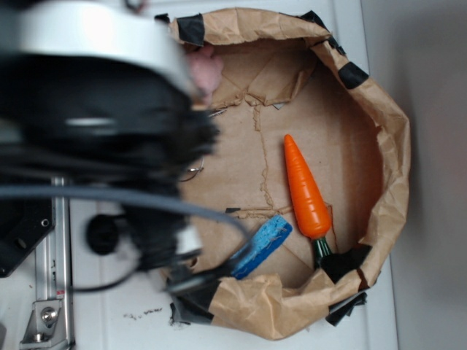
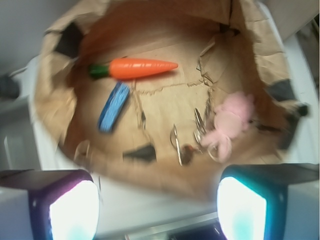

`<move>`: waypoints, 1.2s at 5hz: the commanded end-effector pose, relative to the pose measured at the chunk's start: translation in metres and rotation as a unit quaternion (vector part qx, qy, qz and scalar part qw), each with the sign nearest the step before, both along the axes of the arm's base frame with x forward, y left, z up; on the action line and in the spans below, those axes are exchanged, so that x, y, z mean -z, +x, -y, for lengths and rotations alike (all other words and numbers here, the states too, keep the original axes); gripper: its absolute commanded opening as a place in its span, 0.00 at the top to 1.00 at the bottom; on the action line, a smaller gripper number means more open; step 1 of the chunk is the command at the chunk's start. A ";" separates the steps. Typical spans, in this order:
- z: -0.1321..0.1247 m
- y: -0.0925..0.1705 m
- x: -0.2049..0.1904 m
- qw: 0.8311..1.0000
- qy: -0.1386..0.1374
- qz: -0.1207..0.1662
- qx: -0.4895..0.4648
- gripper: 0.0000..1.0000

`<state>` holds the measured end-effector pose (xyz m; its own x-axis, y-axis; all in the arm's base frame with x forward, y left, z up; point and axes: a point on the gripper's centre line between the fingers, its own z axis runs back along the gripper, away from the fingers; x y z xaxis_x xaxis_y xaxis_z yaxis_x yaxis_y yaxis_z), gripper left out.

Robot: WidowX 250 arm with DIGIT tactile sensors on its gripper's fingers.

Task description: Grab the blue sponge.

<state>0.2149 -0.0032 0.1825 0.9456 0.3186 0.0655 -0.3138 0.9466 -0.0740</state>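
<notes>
Overhead, blurred arm hides pincer; wrist view: fingers spread, empty; blue sponge untouched.

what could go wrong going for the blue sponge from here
1. The blue sponge lies right beside the toy carrot; the open claw might catch the carrot too.
2. It sits near the paper wall, so a finger might snag it.
3. Scissors and a pink toy lie nearer the claw.

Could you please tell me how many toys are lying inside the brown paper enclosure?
2: the orange carrot beside the blue sponge, and a pink plush toy opposite. The arm hides part of the exterior view.
</notes>
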 end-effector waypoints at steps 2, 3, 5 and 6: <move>0.017 0.054 0.092 0.999 -0.033 -0.036 -0.018 0.00; 0.030 0.047 0.126 0.997 -0.021 -0.068 -0.019 0.00; 0.063 0.060 0.146 0.997 -0.045 -0.065 -0.015 0.00; 0.065 0.052 0.124 0.998 -0.066 -0.019 -0.013 0.00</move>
